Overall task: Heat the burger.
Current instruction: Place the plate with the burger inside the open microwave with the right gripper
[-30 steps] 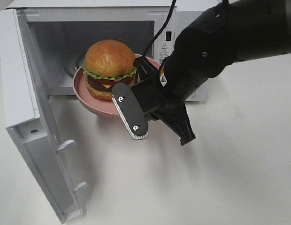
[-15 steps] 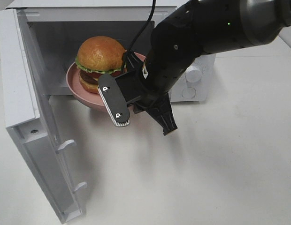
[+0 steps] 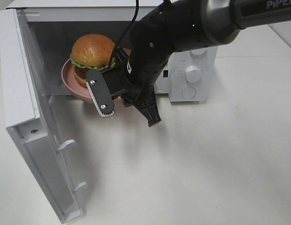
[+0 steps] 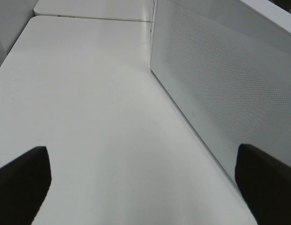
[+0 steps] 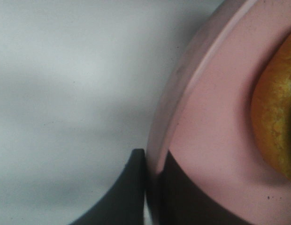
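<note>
Right wrist, fingers (image 5: pixel 130 190) clamp plate (image 5: pixel 202 122) rim, burger (image 5: pixel 277 126) beside

White table (image 3: pixel 216 168), plain matte top. One thing stands directly on it: a white microwave (image 3: pixel 206 89) at the far side (two dials (image 3: pixel 193 73) on its right panel), door (image 3: pixel 16 84) swung wide open toward the near left, above the tabletop.

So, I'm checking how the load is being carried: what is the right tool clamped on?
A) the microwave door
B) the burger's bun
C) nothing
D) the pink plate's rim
D: in the right wrist view the right tool pinches the pink plate at its rim, a finger on each side, while the burger sits on it untouched.
</note>
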You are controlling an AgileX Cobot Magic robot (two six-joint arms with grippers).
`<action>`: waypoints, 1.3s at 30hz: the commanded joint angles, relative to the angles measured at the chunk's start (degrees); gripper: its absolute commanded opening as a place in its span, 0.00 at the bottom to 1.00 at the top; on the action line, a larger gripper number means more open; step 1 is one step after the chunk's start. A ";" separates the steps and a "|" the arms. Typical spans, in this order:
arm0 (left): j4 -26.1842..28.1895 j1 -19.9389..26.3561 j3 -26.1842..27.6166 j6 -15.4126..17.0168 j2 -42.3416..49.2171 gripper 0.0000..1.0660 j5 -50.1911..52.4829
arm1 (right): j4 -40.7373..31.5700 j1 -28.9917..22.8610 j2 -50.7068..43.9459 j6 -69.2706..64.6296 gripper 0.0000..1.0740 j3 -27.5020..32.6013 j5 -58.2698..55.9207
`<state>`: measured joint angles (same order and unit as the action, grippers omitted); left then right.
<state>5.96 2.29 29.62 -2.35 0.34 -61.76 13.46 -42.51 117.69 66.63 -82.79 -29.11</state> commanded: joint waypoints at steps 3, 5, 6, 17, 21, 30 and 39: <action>0.11 -0.40 0.00 0.00 0.97 0.94 0.46 | 2.81 -0.29 2.46 -4.64 0.00 -5.73 0.97; 0.11 -0.40 0.00 0.00 0.97 0.94 0.46 | 2.86 -0.29 3.04 -5.10 0.00 -6.76 0.97; 0.06 -0.40 0.00 0.00 0.97 0.94 0.46 | 2.75 -0.29 4.07 -5.50 0.00 -8.82 0.97; -0.06 -0.40 0.00 0.00 0.97 0.94 0.46 | 5.90 -0.06 10.26 -9.17 0.00 -19.08 -2.01; -0.11 -0.40 0.00 0.00 0.97 0.94 0.46 | 6.02 0.34 11.69 -10.60 0.00 -21.49 -2.01; -0.34 -0.40 0.00 0.17 0.97 0.94 0.46 | 7.05 1.83 15.07 -10.71 0.00 -26.87 -2.23; -0.34 -0.40 0.00 0.17 0.97 0.94 0.46 | 7.10 2.52 17.02 -10.66 0.00 -29.39 -1.03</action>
<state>5.44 2.29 29.62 -2.35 0.34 -61.76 19.08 -40.34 134.70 56.38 -110.58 -33.92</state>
